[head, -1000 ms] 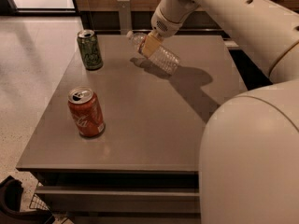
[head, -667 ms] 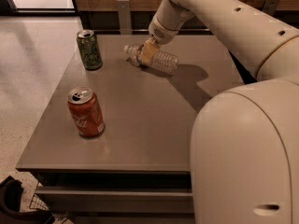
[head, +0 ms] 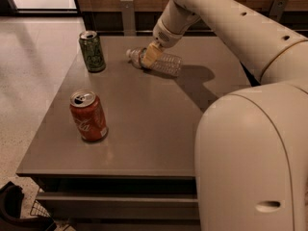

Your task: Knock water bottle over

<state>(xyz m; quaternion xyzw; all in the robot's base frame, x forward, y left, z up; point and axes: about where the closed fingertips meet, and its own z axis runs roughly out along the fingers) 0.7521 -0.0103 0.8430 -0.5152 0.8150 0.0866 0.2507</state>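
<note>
The water bottle point(head: 163, 63) is a small clear ribbed plastic bottle. It lies on its side near the far middle of the grey table point(head: 144, 124), with its white cap pointing left. My gripper point(head: 151, 56) hangs from the white arm that reaches in from the right. It sits right over the bottle's neck end and touches or nearly touches it.
A green can point(head: 92, 51) stands upright at the table's far left. A red soda can point(head: 88, 115) stands upright at the near left. My white arm and body fill the right side. A wood wall runs behind the table. Pale floor lies to the left.
The bottle has gone from tilted to lying flat on the table. My gripper has moved down and left with it.
</note>
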